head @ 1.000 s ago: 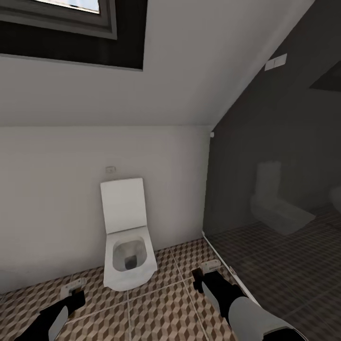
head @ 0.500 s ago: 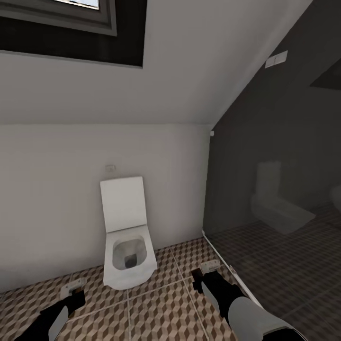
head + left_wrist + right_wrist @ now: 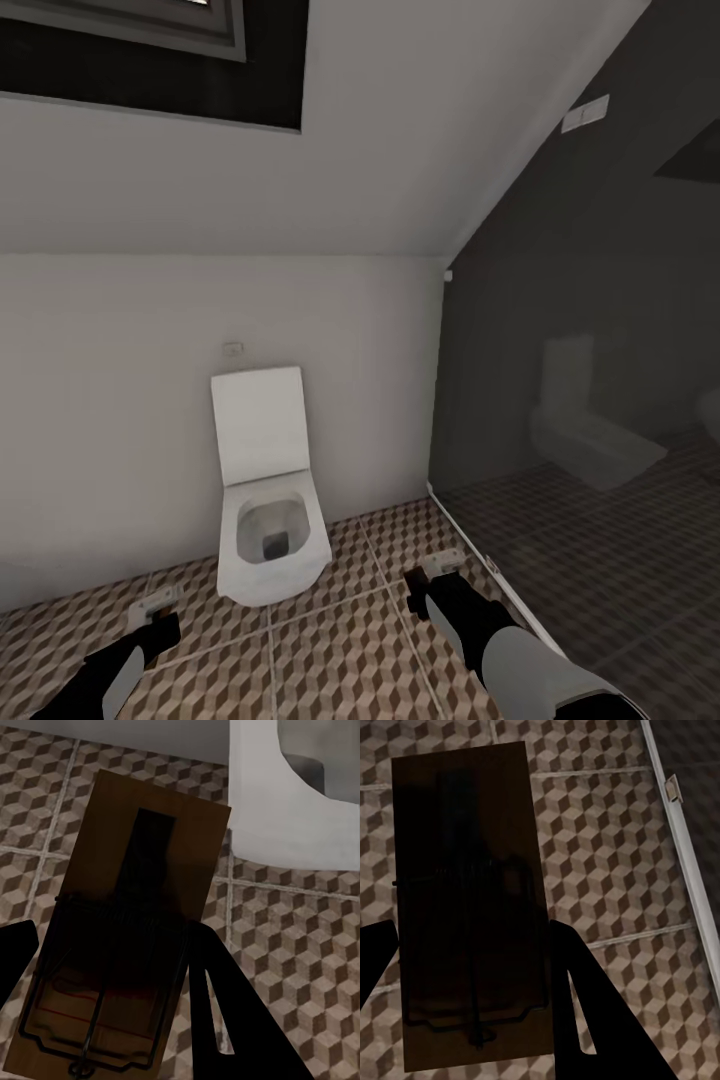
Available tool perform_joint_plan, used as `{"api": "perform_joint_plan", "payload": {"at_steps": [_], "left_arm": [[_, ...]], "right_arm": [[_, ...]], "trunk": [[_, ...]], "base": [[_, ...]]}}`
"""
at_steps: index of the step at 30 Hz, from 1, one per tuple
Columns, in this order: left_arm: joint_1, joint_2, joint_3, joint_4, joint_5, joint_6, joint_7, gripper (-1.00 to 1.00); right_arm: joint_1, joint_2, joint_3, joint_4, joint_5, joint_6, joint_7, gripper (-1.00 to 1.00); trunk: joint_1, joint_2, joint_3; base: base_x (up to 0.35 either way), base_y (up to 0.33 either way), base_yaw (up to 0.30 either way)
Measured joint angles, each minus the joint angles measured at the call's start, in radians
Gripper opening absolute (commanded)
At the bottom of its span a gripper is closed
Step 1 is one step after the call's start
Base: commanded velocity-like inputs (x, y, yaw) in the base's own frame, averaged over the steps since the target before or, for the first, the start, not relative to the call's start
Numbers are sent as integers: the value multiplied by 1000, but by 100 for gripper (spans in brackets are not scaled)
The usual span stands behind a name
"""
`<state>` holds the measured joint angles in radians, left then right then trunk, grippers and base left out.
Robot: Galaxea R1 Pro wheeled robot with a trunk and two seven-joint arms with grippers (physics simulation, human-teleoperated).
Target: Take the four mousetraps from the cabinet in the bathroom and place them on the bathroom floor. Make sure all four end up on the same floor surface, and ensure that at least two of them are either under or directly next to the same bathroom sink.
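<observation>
a white toilet (image 3: 268, 520) and a dark glass panel (image 3: 590, 420) stand ahead of us on the bathroom floor (image 3: 340, 650); our left gripper (image 3: 105, 967) grips one mousetrap (image 3: 127, 915), our right gripper (image 3: 465, 960) grips another mousetrap (image 3: 469, 900).

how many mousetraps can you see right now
2. One flat brown wooden mousetrap sits between the left gripper's fingers, a darker one between the right gripper's, both above the cube-patterned tile floor. Others may be out of view.

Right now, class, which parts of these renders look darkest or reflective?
Head view: the dark glossy wall panel carries a faint reflection of the white square toilet. Left wrist view: the tan wooden mousetrap is shadowed toward the black fingers. Right wrist view: the dark brown mousetrap is almost silhouetted.
</observation>
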<state>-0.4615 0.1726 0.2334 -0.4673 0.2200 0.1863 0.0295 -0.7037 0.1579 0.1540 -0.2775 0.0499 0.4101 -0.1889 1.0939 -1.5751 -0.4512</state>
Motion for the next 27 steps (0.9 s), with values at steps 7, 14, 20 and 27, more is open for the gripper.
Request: {"api": "perform_joint_plan", "payload": {"at_steps": [7,14,20,27], "left_arm": [[0,1,-5,0,-1,-2,-1,-100],[0,1,-47,3,-1,-3,-1,-100],[0,1,-56,4,-2,-4,-1,-100],[0,0,-59,3,0,-4,-8,-100]], "right_arm": [[0,0,0,0,1,-1,3,-100],[0,1,1,0,2,-1,4,-100],[0,-1,3,-1,2,-1,6,-100],[0,-1,4,-1,1,0,8,-100]], "trunk": [[27,-49,-22],[54,-98,-44],[77,-140,-63],[104,-189,-85]], "base": [[0,0,0],[0,0,0],[0,0,0],[0,0,0]]}}
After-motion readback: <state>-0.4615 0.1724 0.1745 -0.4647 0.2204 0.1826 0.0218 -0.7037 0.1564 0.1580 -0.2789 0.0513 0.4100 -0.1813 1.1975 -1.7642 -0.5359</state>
